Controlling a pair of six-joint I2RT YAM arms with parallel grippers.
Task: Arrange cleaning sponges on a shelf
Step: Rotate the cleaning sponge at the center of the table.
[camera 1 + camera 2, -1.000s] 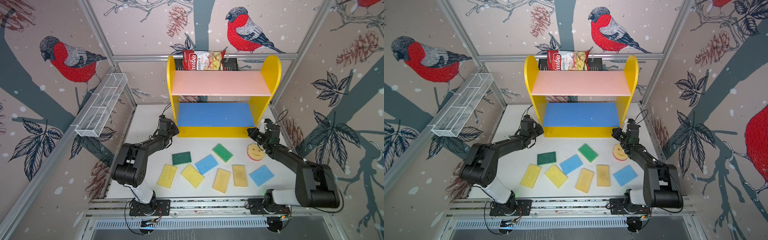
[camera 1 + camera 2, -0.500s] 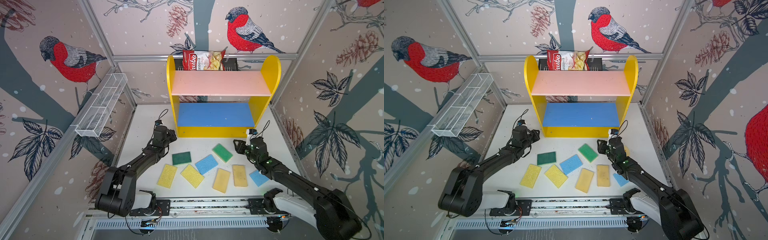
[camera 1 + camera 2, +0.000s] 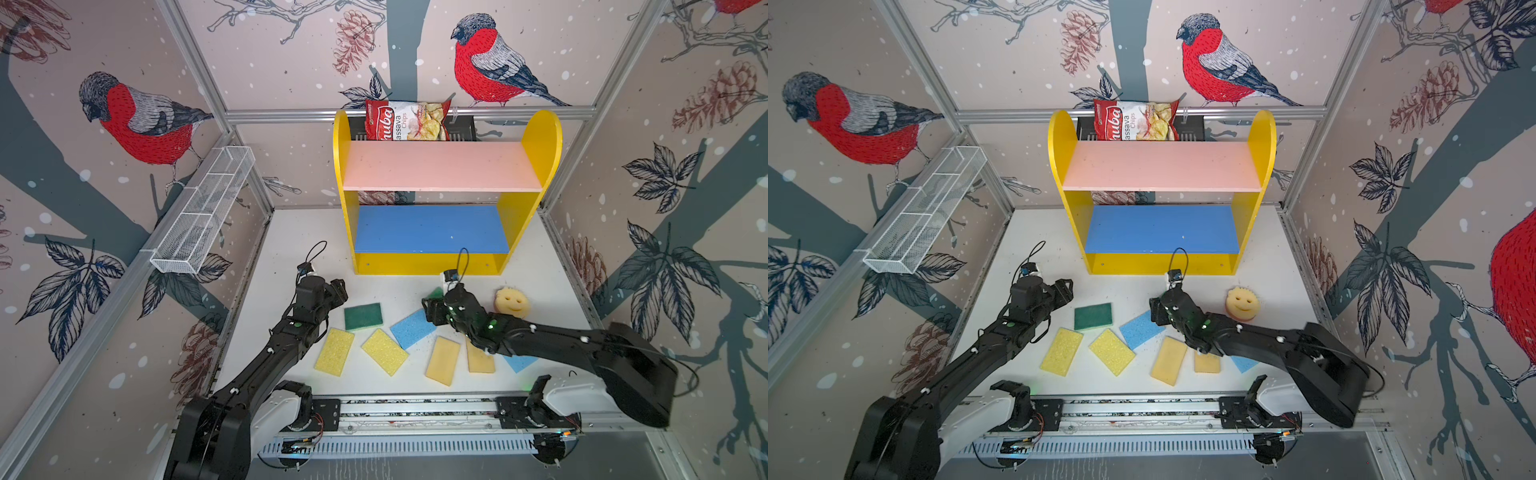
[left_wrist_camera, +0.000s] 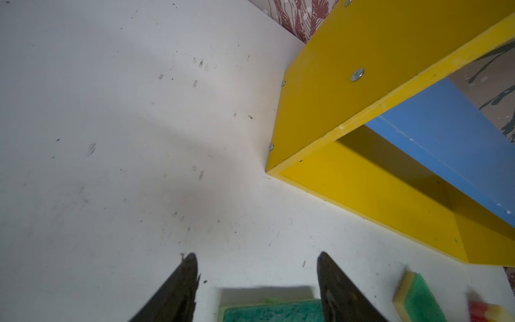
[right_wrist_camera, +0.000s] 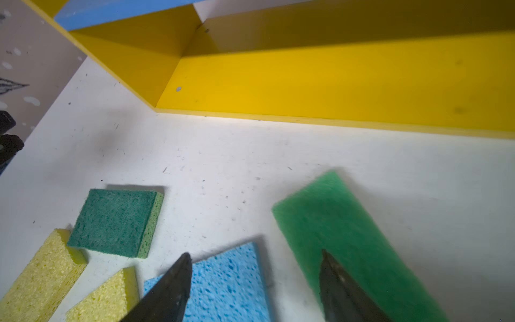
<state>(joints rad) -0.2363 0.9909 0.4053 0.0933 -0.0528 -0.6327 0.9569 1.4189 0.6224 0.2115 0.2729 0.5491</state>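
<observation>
Holds left gripper [image 4: 256, 255] spread and empty, dark green sponge [image 4: 273, 312] just behind its fingertips; right gripper [image 5: 255, 253] likewise, blue sponge [image 5: 225, 281] under one finger, light green sponge [image 5: 334, 223] under the other.

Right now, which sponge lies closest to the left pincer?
The dark green sponge, right beside the open left pincer; the only other green one is brighter and lies by the right pincer.
</observation>
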